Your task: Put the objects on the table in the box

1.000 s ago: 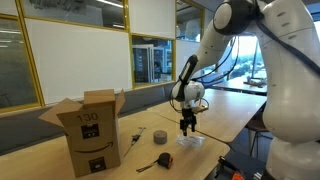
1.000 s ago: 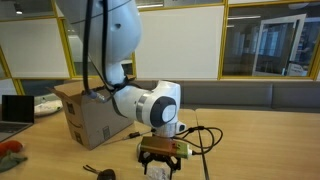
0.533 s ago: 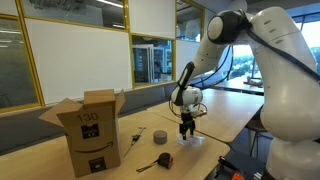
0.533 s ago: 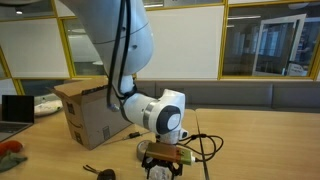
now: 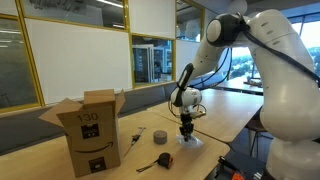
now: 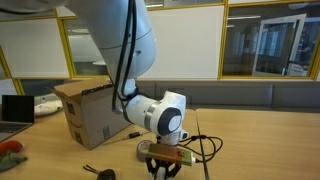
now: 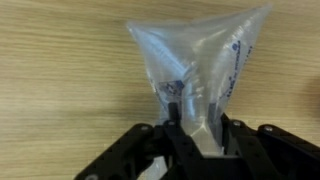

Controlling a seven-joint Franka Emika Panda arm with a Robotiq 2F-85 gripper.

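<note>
A clear plastic bag (image 7: 200, 60) lies on the wooden table, seen close up in the wrist view. My gripper (image 7: 195, 125) stands over its near end, and both fingers press into the plastic from either side. In both exterior views the gripper (image 5: 186, 135) (image 6: 160, 170) points straight down at the table with the bag (image 5: 191, 143) under it. The cardboard box (image 5: 95, 130) (image 6: 88, 115) stands open-topped some way off along the table. A grey tape roll (image 5: 160, 136) and a red-black tape measure (image 5: 163, 160) lie between box and gripper.
A dark pen-like object (image 5: 133, 140) lies next to the box. A laptop (image 6: 15, 110) and a white object (image 6: 45, 103) sit beyond the box. The table edge (image 5: 215, 150) runs close to the gripper. A cable (image 6: 205, 150) trails from the wrist.
The gripper has come down the last bit onto the bag and its fingers have closed in from wide open onto the plastic.
</note>
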